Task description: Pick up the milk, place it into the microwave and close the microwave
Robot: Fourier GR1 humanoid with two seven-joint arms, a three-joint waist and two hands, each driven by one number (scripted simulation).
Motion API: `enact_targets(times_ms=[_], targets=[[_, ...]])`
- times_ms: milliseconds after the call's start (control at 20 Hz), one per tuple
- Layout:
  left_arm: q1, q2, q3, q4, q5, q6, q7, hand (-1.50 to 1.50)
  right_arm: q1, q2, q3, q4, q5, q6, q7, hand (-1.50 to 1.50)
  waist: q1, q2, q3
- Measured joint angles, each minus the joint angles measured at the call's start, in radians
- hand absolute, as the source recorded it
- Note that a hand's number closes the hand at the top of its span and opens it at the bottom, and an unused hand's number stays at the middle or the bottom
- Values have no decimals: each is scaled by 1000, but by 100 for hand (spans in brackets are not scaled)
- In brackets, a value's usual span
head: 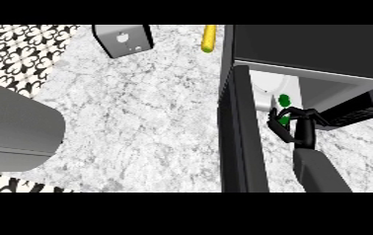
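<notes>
Head view: microwave (306, 46) at bench (146, 115) right edge, door (239, 130) swung open toward viewer. Right hand (291, 125) inside microwave opening, fingers (280, 115) curled round milk (284, 100); only green-capped top of milk shows, over white turntable (273, 83). Left hand not visible. Toaster (124, 39) at bench far edge, yellow corn cob (209, 38) beside microwave. Grey cylinder (25, 130) at bench left edge.

My right hand (291, 125) is black all over, with slim, jointed fingers (308, 114) and a thumb, glossy enough to catch small pale highlights. Behind it, my forearm (320, 172) is a smooth dark grey tube, wider than the wrist, plain-surfaced, with no cables, screws or markings that I can make out.
</notes>
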Motion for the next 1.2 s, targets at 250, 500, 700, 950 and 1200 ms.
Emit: enact_targets(times_ms=[250,500,700,950,1200], targets=[[-18,13,-1,10,11,-1,19,-150,-12,16,0,3,-21,-53,29,-150,-7,-3,-3],[-35,30,-3,22,17,-5,41,-150,-23,32,-2,0,-46,-107,49,-150,-15,-3,-2],[-50,33,-14,34,21,-1,59,-150,-41,50,-3,0,-65,-153,72,-150,-31,-3,1],[-64,32,-29,49,25,5,80,-150,-67,67,4,5,-81,-204,103,-150,-53,-4,8],[-75,25,-54,67,16,9,95,-150,-81,64,38,20,-81,-212,127,-150,-67,-8,14]])
